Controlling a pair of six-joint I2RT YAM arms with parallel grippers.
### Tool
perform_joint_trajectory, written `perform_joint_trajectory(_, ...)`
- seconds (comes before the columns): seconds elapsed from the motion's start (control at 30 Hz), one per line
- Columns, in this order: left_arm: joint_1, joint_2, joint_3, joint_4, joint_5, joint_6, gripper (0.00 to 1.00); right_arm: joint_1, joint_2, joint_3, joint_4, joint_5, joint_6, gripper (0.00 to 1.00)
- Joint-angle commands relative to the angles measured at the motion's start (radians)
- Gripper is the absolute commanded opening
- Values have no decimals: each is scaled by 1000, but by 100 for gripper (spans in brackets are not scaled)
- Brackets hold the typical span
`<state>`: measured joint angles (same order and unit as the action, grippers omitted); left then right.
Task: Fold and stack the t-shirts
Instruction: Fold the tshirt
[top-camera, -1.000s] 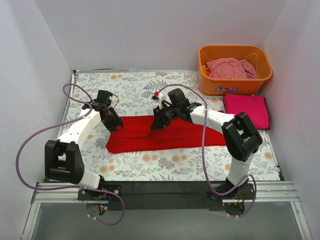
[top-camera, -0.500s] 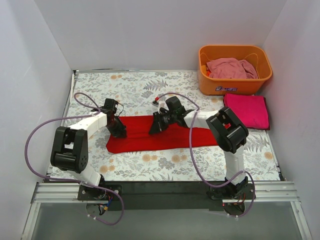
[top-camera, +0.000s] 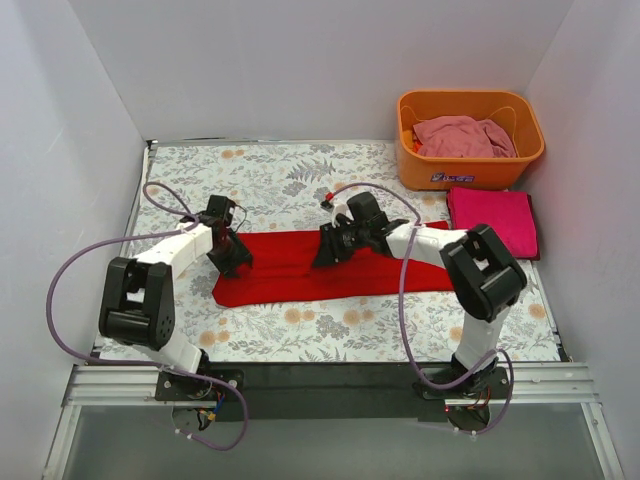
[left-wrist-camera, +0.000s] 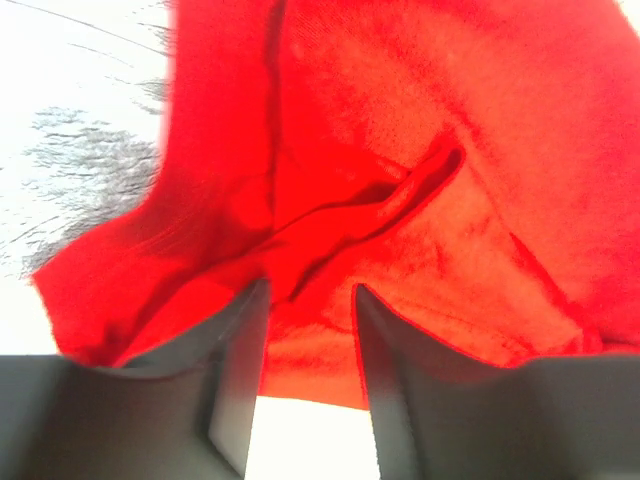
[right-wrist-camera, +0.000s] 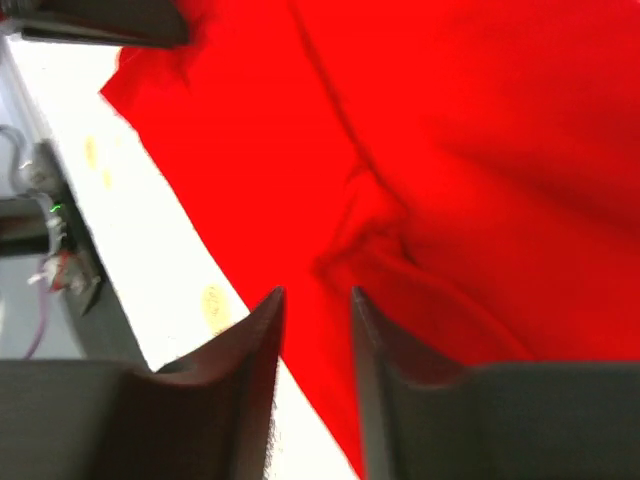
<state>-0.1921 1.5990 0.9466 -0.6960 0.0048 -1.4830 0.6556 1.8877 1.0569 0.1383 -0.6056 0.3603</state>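
Though well begun, nowhere near finished: by the look of it, one tee of three put away.

Nearest, note the left gripper (top-camera: 236, 262) down on the left end of the red tee (top-camera: 290, 272). Jaws a narrow gap apart, a wrinkled ridge of red cloth just ahead of the fingertips (left-wrist-camera: 240, 340), nothing plainly pinched between them.

Just to its right, find the right gripper (top-camera: 325, 256) low over the middle of the same tee. Likewise narrowly parted, tips at an edge of the cloth, bare table (top-camera: 300, 330) visible through the gap; no grip to be seen there either.

Under and between both grippers, read the red tee as a long band lying crosswise. Folded lengthwise, perhaps once, no sleeves showing, not yet brought end to end.

Well to the right of the right gripper, count the magenta tee (top-camera: 492, 222) as done: a flat, squared packet on the table, fit to serve as the base of the stack.

Farther off, beyond and right of the right gripper, see the pale pink tee (top-camera: 462, 135) crumpled in the orange basket (top-camera: 500, 168), untouched.

Left to do, at a guess: finish folding the red one, set it on the magenta, then fetch, fold and stack the pink.
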Motion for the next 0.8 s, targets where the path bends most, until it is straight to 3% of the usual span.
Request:
perform_joint_trajectory(0.0, 3, -123, 38, -76, -104, 6, 41, -10, -136, 37, -250, 191, -181, 43)
perform_joint_trajectory(0.1, 3, -165, 12, -105, -146, 1, 48, -16, -215, 9, -398, 488, -265, 53)
perform_joint_trajectory(0.2, 3, -178, -26, -109, -155, -22, 50, -34, -294, -50, -486, 675, -291, 59)
perform_joint_trajectory(0.3, 3, -165, -58, -71, -146, -36, 49, -74, -351, -110, -523, 750, -288, 61)
perform_joint_trajectory(0.53, 9, 7, -43, -34, -189, -40, 45, -149, -381, -218, -534, 727, -268, 65)
perform_joint_trajectory(0.77, 19, 244, 150, -65, -281, 16, 44, -125, -341, -291, -604, 613, -184, 65)
